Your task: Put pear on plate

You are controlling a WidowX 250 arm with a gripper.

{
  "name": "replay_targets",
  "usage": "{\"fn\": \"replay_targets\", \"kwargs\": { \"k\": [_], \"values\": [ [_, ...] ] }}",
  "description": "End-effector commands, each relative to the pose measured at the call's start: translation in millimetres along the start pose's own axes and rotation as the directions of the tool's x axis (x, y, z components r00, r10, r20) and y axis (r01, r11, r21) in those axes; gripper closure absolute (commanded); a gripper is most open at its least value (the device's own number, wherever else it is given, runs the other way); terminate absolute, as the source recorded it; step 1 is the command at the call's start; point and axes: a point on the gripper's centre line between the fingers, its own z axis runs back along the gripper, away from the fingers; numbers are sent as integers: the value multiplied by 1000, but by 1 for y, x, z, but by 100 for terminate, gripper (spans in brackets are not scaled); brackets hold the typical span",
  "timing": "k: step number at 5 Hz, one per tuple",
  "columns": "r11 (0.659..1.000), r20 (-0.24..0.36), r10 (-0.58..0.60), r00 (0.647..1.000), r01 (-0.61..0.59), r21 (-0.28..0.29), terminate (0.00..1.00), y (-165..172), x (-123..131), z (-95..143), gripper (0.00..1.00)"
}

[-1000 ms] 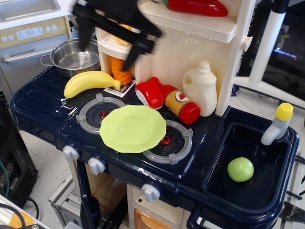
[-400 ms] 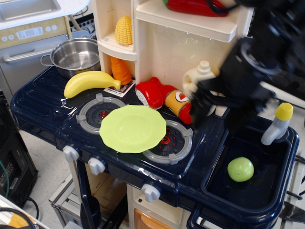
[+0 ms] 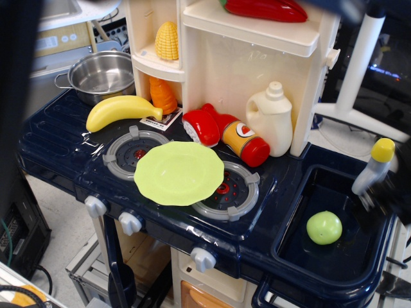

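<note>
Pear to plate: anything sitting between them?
In the observation.image view, between the pear in the sink and the plate lie only the right burner and the sink's near wall; no loose item sits there.

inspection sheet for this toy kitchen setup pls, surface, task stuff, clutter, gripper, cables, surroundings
surface: dark blue toy stove top, two burners, sink at right
job's things: pear lies in sink; plate over the burners, bare
clutter: banana, steel pot, ketchup bottles, white jug, corn, carrot
grippers: only dark blur at right edge, state unreadable
cables: green cable, lower left
surroundings: white pole, right
</note>
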Motion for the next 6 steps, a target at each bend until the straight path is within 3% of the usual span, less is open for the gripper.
{"fn": "replay_targets", "kwargs": {
  "k": [1, 3, 4, 6],
  "values": [
    [993, -11, 18, 1000, -19, -113, 0, -2, 17, -5, 0],
    [997, -34, -11, 999, 8, -83, 0, 24, 34, 6, 0],
    [994, -14, -5, 1000, 4, -105, 0, 28, 39, -8, 0],
    [974, 9, 20, 1000, -18, -224, 0, 10, 33, -46, 0]
  ]
}}
